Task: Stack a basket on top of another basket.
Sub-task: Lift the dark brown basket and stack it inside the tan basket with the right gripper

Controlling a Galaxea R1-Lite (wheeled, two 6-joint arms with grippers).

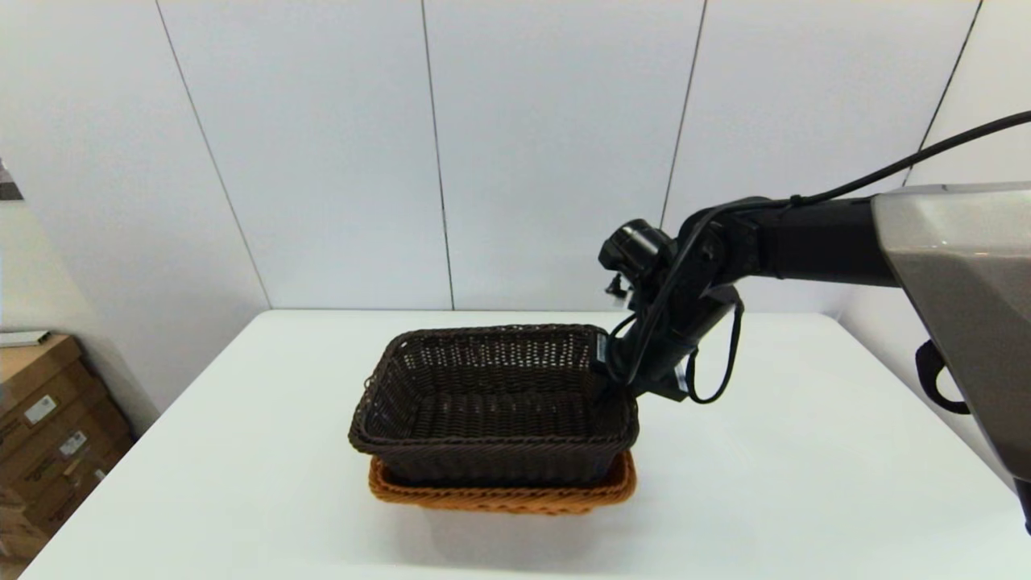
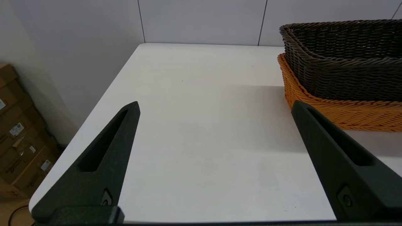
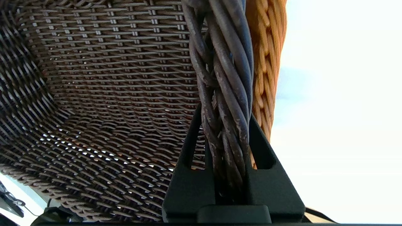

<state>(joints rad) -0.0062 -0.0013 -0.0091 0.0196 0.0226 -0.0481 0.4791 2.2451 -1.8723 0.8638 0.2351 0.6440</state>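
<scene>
The dark brown basket point(image 1: 493, 403) is what you're watching: rectangular, open-weave wicker with a braided rim, light showing through its gaps. You can count two baskets in all, one dark and one orange-tan, nested near the middle of the white table point(image 1: 805, 483). Starting at the near left, your left gripper point(image 2: 215, 106) is held back at the table's front edge, its jaws spread wide and holding nothing. Moving across, the dark basket sits inside the orange-tan basket point(image 1: 503, 491), whose braided rim shows beneath it at six o'clock. At three o'clock, your right gripper point(image 3: 224, 116) is clamped narrowly on the dark basket's right rim.
</scene>
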